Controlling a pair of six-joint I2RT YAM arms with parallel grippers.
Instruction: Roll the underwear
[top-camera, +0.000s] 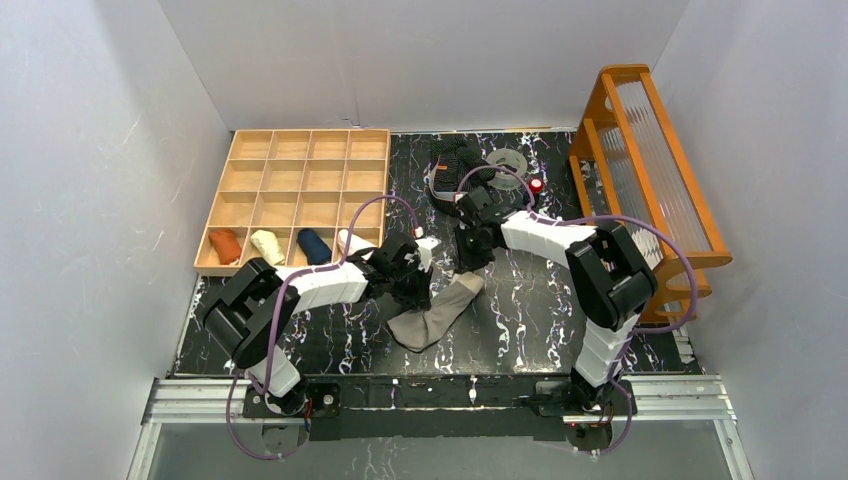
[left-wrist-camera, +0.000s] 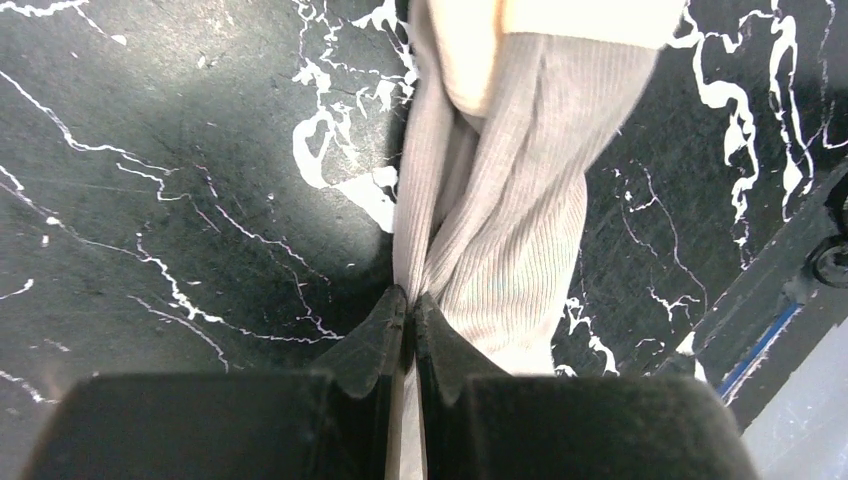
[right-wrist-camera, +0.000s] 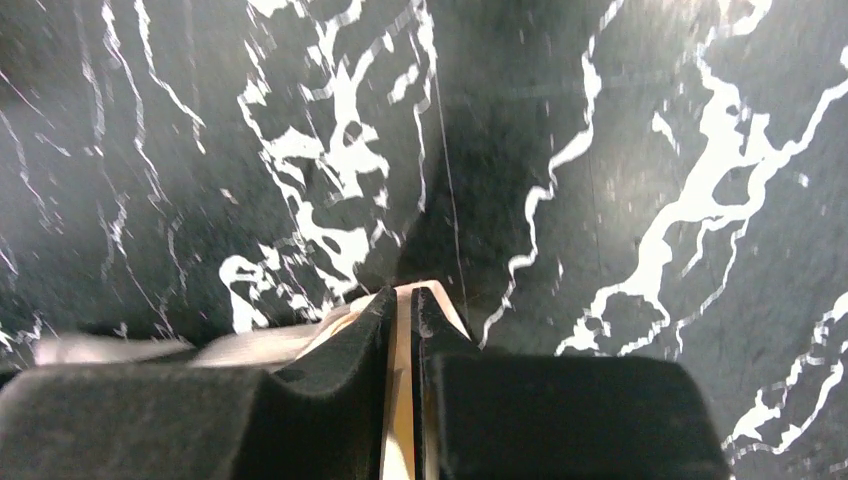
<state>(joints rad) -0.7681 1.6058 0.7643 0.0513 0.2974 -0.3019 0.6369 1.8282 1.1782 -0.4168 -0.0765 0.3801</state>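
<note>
The beige-grey underwear (top-camera: 437, 312) lies bunched into a long twisted strip on the black marbled table (top-camera: 520, 310), running from the middle toward the near left. My left gripper (top-camera: 420, 284) is shut on a fold of this ribbed cloth (left-wrist-camera: 500, 220), which passes between its fingertips (left-wrist-camera: 410, 300). My right gripper (top-camera: 470, 256) is shut on a thin edge of the same garment (right-wrist-camera: 255, 345), pinched at its tips (right-wrist-camera: 403, 295). The black striped underwear (top-camera: 452, 172) sits crumpled at the back of the table, with neither gripper touching it.
A wooden compartment tray (top-camera: 300, 165) stands at the back left with several rolled garments in its front row. An orange rack (top-camera: 645, 170) fills the right side. A clear tape ring (top-camera: 510, 162) and a small red-topped object (top-camera: 536, 185) lie near the black garment.
</note>
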